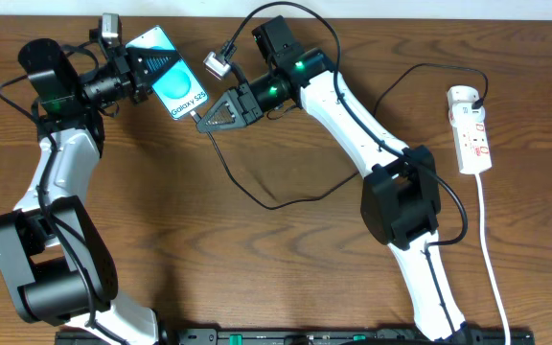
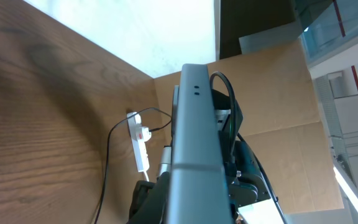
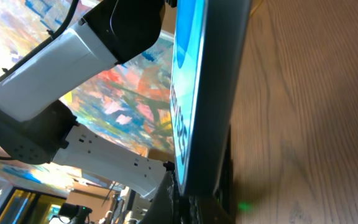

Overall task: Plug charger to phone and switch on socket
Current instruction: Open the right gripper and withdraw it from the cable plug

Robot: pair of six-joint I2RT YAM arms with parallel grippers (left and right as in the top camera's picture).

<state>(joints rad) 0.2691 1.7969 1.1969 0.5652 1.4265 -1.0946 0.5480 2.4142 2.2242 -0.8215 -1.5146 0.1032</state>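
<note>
The phone (image 1: 175,81), its teal screen reading "Galaxy S25", is held off the table at the back left, with my left gripper (image 1: 140,65) shut on its upper end. The left wrist view shows its dark edge (image 2: 194,124) running up the middle, and the right wrist view shows its lit screen (image 3: 182,93) edge-on. My right gripper (image 1: 206,120) is shut at the phone's lower end. The charger's thin black cable (image 1: 268,206) trails from it in a loop across the table. Its plug tip sticks out past the fingers at the phone's lower edge. The socket (image 1: 471,129) lies at the far right and also shows in the left wrist view (image 2: 140,140).
The socket's thick white cord (image 1: 492,249) runs down the right side to the front edge. The black cable arcs behind the right arm (image 1: 401,192) to the socket's top end. Brown cardboard (image 2: 272,106) stands beyond the table.
</note>
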